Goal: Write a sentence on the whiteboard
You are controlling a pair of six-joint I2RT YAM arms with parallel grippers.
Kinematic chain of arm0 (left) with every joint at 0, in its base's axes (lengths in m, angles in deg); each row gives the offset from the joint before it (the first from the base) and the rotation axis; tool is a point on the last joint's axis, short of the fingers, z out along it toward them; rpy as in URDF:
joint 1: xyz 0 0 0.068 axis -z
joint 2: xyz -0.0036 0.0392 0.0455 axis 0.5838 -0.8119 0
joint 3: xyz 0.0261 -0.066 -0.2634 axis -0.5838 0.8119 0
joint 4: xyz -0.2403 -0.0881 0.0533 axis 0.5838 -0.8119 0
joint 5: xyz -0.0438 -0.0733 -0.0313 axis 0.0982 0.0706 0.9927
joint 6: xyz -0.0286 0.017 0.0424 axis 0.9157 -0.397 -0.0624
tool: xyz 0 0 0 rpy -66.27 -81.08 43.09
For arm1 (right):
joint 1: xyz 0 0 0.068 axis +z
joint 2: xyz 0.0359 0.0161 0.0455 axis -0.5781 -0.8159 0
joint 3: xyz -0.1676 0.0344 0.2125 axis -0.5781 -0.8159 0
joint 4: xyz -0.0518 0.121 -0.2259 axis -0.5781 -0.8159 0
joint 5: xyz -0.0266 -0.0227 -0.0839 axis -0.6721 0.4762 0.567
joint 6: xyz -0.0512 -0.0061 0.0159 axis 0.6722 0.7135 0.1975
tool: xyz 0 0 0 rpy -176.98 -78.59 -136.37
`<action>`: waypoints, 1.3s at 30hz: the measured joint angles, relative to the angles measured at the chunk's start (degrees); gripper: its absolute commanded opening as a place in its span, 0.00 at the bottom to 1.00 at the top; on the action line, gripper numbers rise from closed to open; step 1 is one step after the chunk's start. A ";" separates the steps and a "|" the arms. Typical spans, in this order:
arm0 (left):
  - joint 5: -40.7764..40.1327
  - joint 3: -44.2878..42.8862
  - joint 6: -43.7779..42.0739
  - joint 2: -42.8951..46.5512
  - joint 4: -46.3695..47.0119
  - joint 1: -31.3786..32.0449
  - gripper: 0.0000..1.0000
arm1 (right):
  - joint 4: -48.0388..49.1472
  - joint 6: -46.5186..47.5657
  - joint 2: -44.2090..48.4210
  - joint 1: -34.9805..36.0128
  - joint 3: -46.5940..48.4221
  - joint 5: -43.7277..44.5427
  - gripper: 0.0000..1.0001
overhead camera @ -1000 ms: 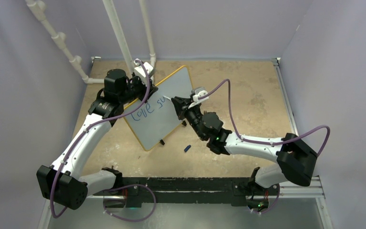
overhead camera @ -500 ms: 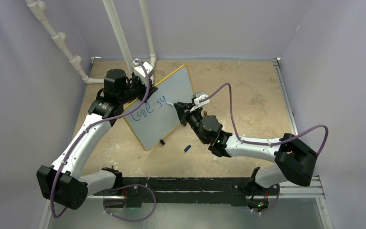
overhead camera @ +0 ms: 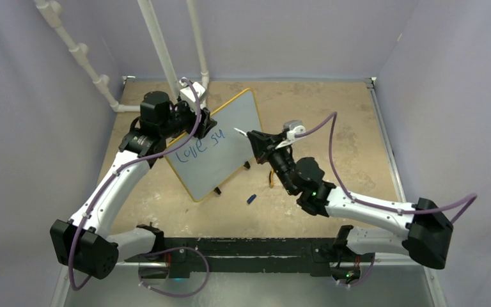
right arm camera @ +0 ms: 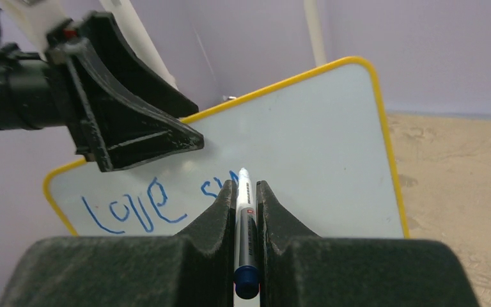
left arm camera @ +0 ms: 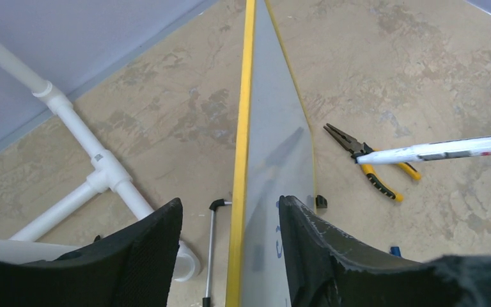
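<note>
The whiteboard [overhead camera: 227, 150] stands tilted on its black feet, its yellow frame [left arm camera: 243, 121] running up the left wrist view. Blue writing, "love su" [right arm camera: 142, 208], is the part of the sentence [overhead camera: 198, 146] that shows. My left gripper [overhead camera: 203, 121] straddles the board's top left edge, jaws open with a gap on either side [left arm camera: 230, 204]. My right gripper [overhead camera: 254, 137] is shut on a white marker [right arm camera: 244, 214] with a blue end. The marker's tip [overhead camera: 236, 131] hangs just off the board's face, right of the writing.
Yellow-handled pliers [left arm camera: 372, 167] lie on the floor right of the board, partly under my right arm [overhead camera: 271, 176]. A small blue cap [overhead camera: 251, 199] sits in front of the board. White pipes [overhead camera: 160, 45] rise at the back left, close behind my left gripper [left arm camera: 102, 167].
My left gripper has opened off the board's edge. My right arm has drawn back to the right, taking the marker tip off the board and uncovering the pliers.
</note>
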 measured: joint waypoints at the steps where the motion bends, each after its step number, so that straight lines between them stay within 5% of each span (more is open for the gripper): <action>1: 0.13 -0.24 0.20 -0.24 0.00 0.00 0.58 | -0.31 0.00 1.70 0.00 -0.42 0.00 0.00; 8: 2.34 -4.28 2.58 -4.94 -0.13 0.00 0.56 | -4.24 0.24 9.09 0.00 -3.50 0.44 0.00; 12: 3.37 -6.99 3.72 -8.07 -0.26 0.02 0.36 | -6.86 0.09 12.07 0.00 -4.83 0.79 0.00; 23: 8.26 -7.98 4.92 -10.25 -2.58 0.07 0.01 | -15.02 -1.66 21.27 -0.02 -7.10 3.58 0.00; 39: 24.24 -4.68 4.04 -7.02 -0.83 0.00 0.00 | -23.47 -2.23 30.23 -0.24 -7.32 -3.21 0.00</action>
